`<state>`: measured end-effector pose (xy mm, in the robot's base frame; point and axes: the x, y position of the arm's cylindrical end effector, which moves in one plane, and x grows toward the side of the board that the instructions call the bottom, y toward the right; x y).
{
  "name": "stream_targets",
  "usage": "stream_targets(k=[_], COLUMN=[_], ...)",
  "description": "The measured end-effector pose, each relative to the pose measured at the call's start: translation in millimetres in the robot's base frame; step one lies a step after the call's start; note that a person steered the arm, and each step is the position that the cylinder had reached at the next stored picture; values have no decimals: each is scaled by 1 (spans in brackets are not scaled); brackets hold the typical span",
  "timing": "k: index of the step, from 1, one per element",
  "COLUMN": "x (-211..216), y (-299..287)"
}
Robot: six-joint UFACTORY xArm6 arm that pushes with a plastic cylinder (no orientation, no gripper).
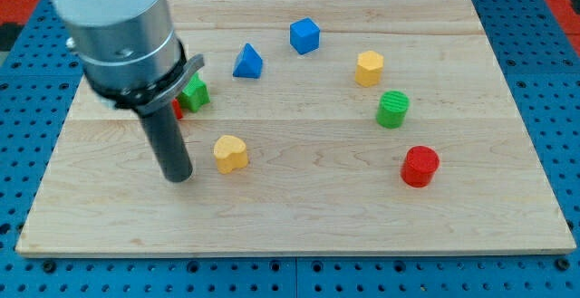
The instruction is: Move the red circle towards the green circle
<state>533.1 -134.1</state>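
Observation:
The red circle (420,166) lies at the view's lower right of the wooden board (299,216). The green circle (393,109) lies just above it and slightly left, a short gap between them. My tip (178,177) rests on the board at the view's left, far from both circles, just left of a yellow heart-shaped block (230,153).
A green block (194,91) and a small red block (178,110) sit partly hidden behind the arm's rod. A blue triangle (247,62), a blue cube (305,35) and a yellow hexagon-like block (369,67) lie along the view's top.

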Motion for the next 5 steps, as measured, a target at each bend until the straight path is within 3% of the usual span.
stream_targets(k=[2, 3, 4, 5], x=[-17, -35, -5, 28], y=[96, 100, 117, 196])
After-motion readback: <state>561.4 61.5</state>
